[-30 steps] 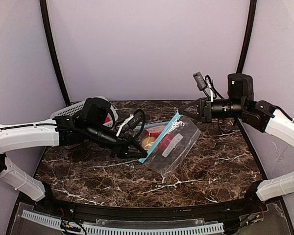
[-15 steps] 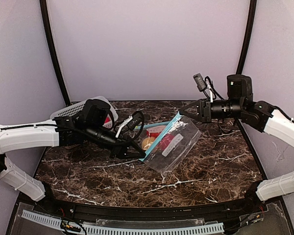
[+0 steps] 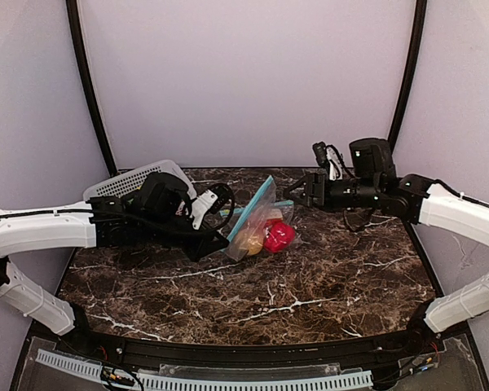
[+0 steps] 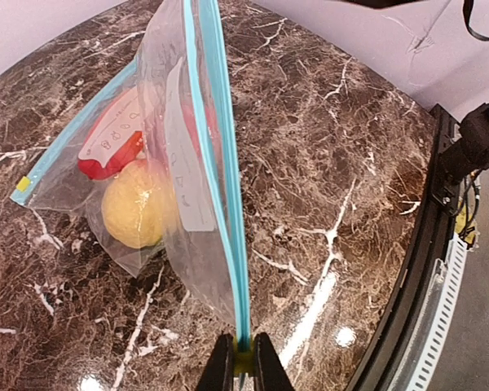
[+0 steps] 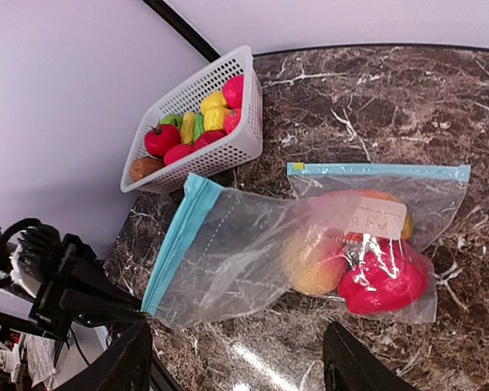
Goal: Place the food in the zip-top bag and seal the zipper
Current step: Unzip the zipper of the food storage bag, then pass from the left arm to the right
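A clear zip-top bag (image 3: 257, 213) with a blue zipper (image 4: 220, 163) hangs from my left gripper (image 3: 222, 242). That gripper (image 4: 243, 360) is shut on the end of the zipper strip. The bag's bottom rests on the table, and food sits in a second bag behind it: a yellow fruit (image 5: 314, 262) and a red pepper (image 5: 383, 281). My right gripper (image 3: 292, 195) is open just right of the bag, touching nothing; in the right wrist view its fingers (image 5: 134, 358) straddle bare table in front of the bag (image 5: 244, 252). More food (image 5: 183, 134) fills the white basket (image 5: 236, 147).
A second zip-top bag (image 5: 440, 191) lies flat behind the held one, with something orange inside. The white basket (image 3: 118, 183) stands at the back left, behind my left arm. The black table rim (image 4: 440, 212) runs along the near edge.
My right gripper has let go of the bag's far corner and opened, moving left and lower. The bag has slumped toward my left gripper.
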